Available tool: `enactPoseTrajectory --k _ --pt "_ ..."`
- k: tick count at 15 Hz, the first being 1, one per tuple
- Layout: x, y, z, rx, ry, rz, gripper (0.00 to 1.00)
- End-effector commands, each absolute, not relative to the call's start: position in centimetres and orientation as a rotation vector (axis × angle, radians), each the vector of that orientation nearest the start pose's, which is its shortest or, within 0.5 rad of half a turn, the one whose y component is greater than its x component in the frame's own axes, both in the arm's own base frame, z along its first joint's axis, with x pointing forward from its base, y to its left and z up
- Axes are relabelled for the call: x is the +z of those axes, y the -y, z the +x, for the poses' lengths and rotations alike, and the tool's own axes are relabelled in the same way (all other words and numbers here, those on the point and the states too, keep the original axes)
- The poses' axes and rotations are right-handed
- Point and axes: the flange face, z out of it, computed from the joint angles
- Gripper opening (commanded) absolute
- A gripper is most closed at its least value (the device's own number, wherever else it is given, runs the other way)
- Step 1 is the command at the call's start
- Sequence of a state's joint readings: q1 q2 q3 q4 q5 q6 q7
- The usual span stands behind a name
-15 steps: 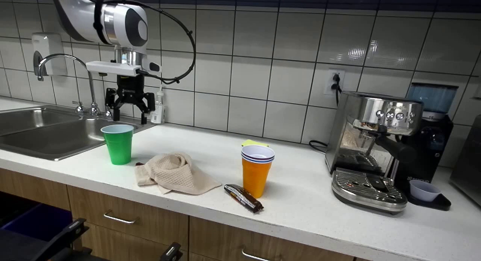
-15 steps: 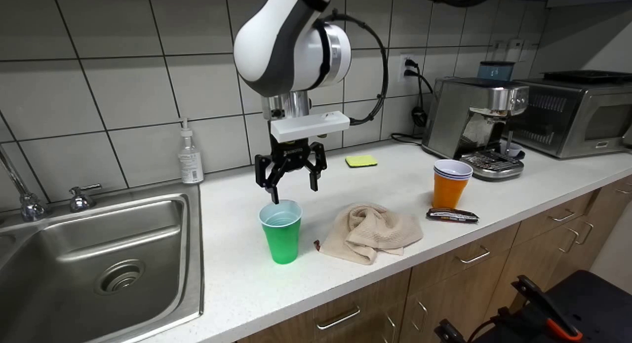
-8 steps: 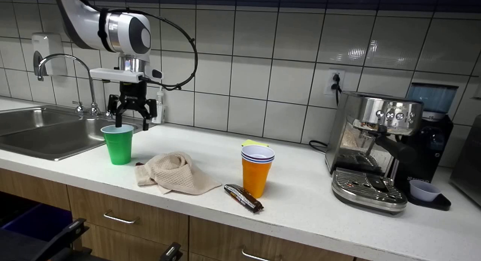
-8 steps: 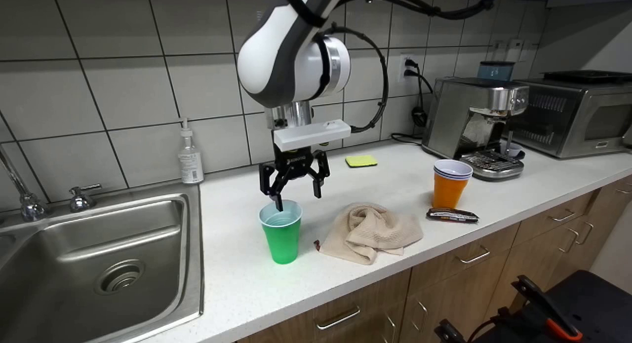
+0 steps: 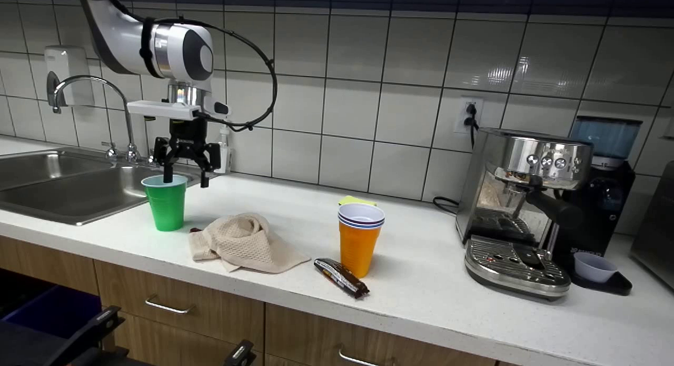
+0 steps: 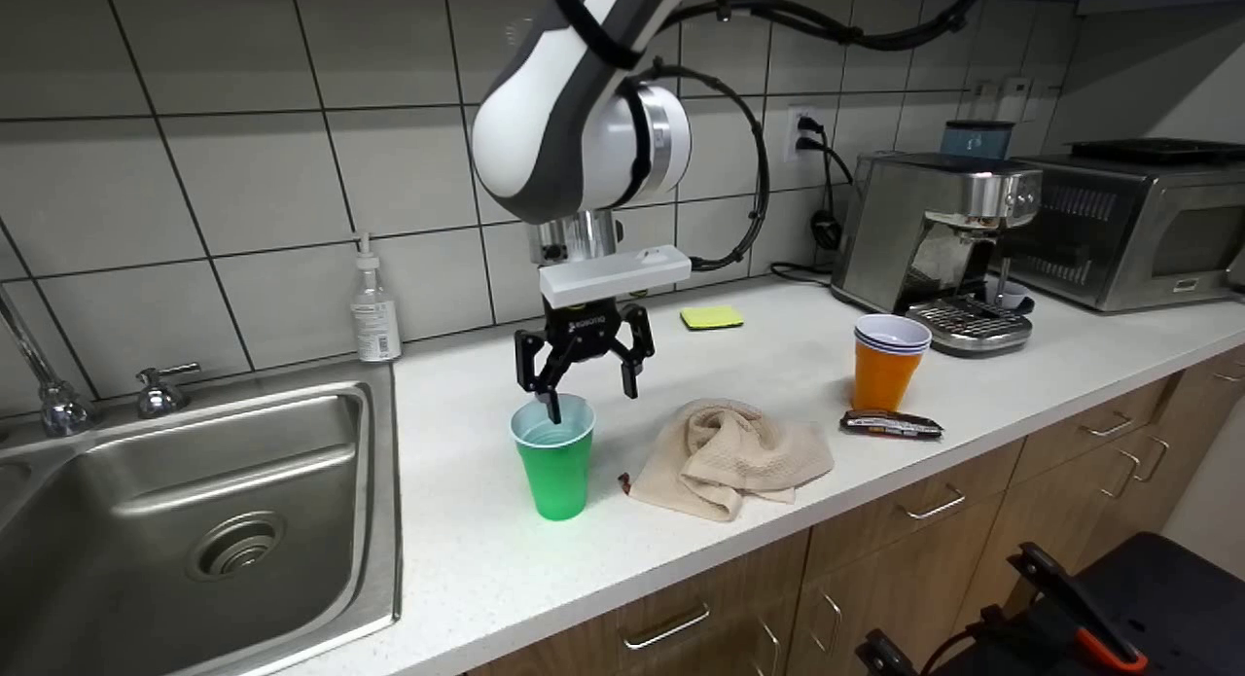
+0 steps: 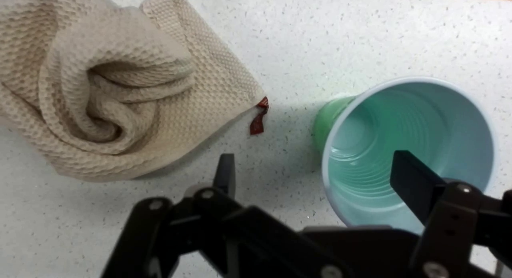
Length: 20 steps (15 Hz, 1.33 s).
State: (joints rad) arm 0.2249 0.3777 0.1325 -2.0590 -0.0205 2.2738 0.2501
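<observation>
A green cup (image 5: 167, 208) stands upright on the counter, and its pale inside shows in the wrist view (image 7: 400, 126). My gripper (image 5: 186, 181) is open and holds nothing. In the wrist view the gripper (image 7: 314, 166) has one finger over the cup's mouth and the other outside the cup, with the rim between them. In an exterior view the gripper (image 6: 592, 404) has one fingertip just inside the cup's mouth. A crumpled beige cloth (image 6: 729, 452) lies beside the cup. A small dark red wrapper end (image 7: 259, 117) sticks out from under it; the rest is hidden.
A steel sink (image 6: 379, 520) is beside the cup. Stacked orange cups (image 5: 360, 245) stand past the cloth, with a brown wrapped bar (image 5: 342, 279) in front. A yellow sponge (image 6: 711, 317), a pump bottle (image 6: 374, 311) and a coffee machine (image 5: 521, 197) are near the wall.
My gripper has moved down and slightly right in both exterior views, staying open. One fingertip has gone from above the green cup to within its mouth. The cup and cloth have not moved.
</observation>
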Motion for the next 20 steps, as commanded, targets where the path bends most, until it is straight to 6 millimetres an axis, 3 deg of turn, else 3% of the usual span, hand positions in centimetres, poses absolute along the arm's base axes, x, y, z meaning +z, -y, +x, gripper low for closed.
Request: enactPoseTrajectory --k 1,6,7,8,17,20 --pt "23.89 -20.56 54.32 0.275 0.135 -3.164 1.0" --pt "23.22 -20.96 54.14 0.295 0.117 -3.17 1.0" --pt "23.11 -21.0 54.13 0.298 0.112 -3.17 0.75" --pt "23.08 -21.02 54.13 0.3 0.108 -3.169 0.74" --pt "23.3 -21.05 54.23 0.293 0.09 -3.166 0.02" --pt "23.64 -21.1 54.31 0.282 0.089 -3.163 0.0"
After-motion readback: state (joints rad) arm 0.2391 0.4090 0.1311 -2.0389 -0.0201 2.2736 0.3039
